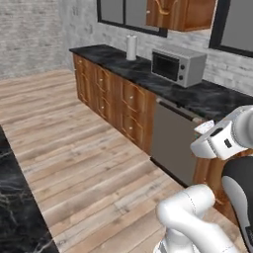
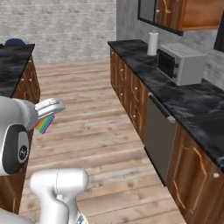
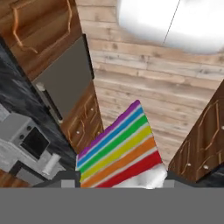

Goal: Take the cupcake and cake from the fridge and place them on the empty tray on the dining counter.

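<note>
My gripper [image 3: 117, 179] is shut on the cake [image 3: 118, 151], a wedge slice with rainbow-coloured layers and a white edge, and carries it above the wooden floor. From the right base view the cake [image 2: 44, 124] hangs under the gripper [image 2: 47, 114], beside the dining counter [image 2: 15, 59] with its black veined top. That counter's corner [image 1: 15, 202] also shows at the lower left of the left base view. The cupcake, the fridge and the tray are out of view.
A wall counter [image 1: 118, 62] with brown cabinets carries a microwave [image 1: 178, 66] and a paper towel roll [image 1: 131, 48]. A grey dishwasher front [image 1: 173, 143] sits below it. Open wooden floor [image 1: 79, 148] lies between the two counters. A dark blue object [image 2: 15, 42] stands behind the dining counter.
</note>
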Motion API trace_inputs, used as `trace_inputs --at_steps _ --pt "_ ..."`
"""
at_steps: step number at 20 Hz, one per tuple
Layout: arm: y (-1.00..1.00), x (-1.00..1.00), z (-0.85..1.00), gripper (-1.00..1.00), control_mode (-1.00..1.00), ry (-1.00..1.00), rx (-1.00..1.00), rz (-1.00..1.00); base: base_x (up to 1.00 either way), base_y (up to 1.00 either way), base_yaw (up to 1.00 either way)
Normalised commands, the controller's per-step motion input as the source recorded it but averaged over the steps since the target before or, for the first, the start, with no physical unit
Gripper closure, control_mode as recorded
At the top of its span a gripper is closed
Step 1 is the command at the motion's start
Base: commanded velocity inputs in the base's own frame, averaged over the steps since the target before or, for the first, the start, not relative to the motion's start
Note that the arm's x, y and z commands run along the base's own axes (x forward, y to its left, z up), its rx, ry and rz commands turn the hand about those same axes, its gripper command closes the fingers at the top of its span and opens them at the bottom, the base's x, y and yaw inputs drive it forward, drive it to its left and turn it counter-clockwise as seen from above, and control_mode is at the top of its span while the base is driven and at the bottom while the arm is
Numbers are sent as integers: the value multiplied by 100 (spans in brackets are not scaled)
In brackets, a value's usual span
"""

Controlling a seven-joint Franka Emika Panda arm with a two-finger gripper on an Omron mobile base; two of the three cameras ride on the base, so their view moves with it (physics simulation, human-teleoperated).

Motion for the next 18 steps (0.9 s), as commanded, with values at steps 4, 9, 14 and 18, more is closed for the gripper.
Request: trace_inputs --at_steps 4,9,14,18 --pt "0 0 0 100 100 0 0 0 100 0 43" --pt "0 0 0 100 100 0 0 0 100 -24 20" --pt "0 0 0 100 100 0 0 0 100 -44 3" --pt "0 0 0 100 100 0 0 0 100 -6 17"
